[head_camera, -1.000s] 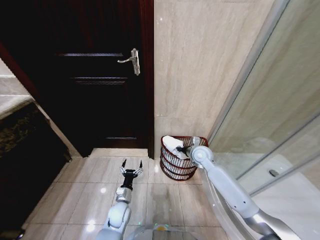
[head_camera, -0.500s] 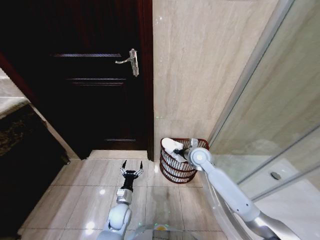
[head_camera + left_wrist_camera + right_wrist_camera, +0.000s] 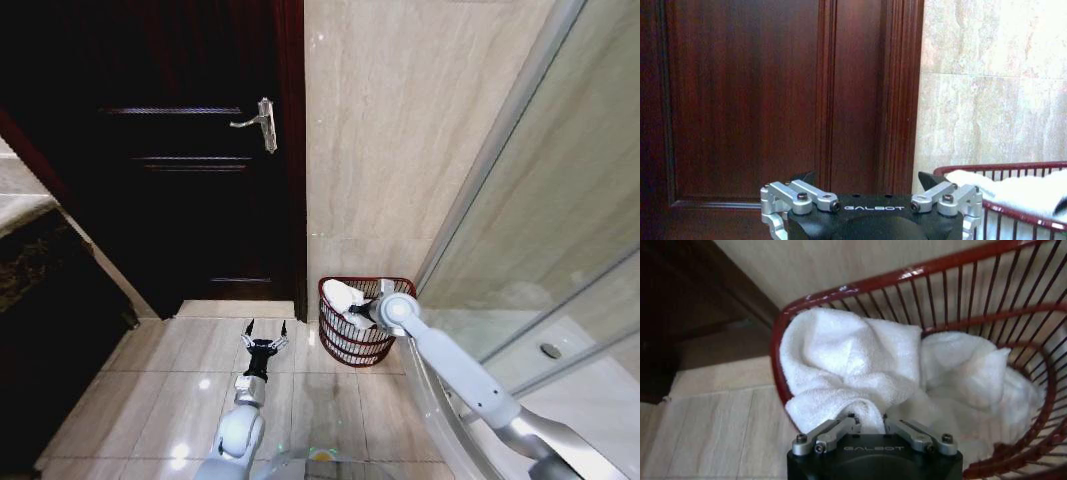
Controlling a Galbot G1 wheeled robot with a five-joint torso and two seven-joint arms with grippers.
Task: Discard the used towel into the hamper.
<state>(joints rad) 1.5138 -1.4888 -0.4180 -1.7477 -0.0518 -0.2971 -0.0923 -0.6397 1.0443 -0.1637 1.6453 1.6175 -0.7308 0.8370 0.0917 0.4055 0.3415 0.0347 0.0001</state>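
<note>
Where the dark wooden door [image 3: 190, 150] meets the beige stone-tiled wall [image 3: 400, 130], the hamper [image 3: 345, 338] stands on the pale tiled floor [image 3: 180, 390], tucked into the corner just beside the door frame and close to the curved glass shower screen [image 3: 520, 250] on the robot's right. It is a small round basket of thin reddish-brown bars with open gaps between them, slightly wider at the rim. A white terry towel [image 3: 847, 365] lies bunched inside it, soft and rumpled, with one fold draped over the rim on the door side. The right arm reaches forward and down along the shower screen, its wrist over the hamper, and the right gripper [image 3: 869, 423] has its fingers closed tight on a pinch of the towel just inside the rim. The left arm stretches straight ahead low over the floor, short of the door and well apart from the hamper's side; the left gripper [image 3: 266, 332] points at the door with its dark-tipped fingers [image 3: 803, 177] spread wide and nothing between them. A silver lever handle [image 3: 258, 116] sits on the door high above.
</note>
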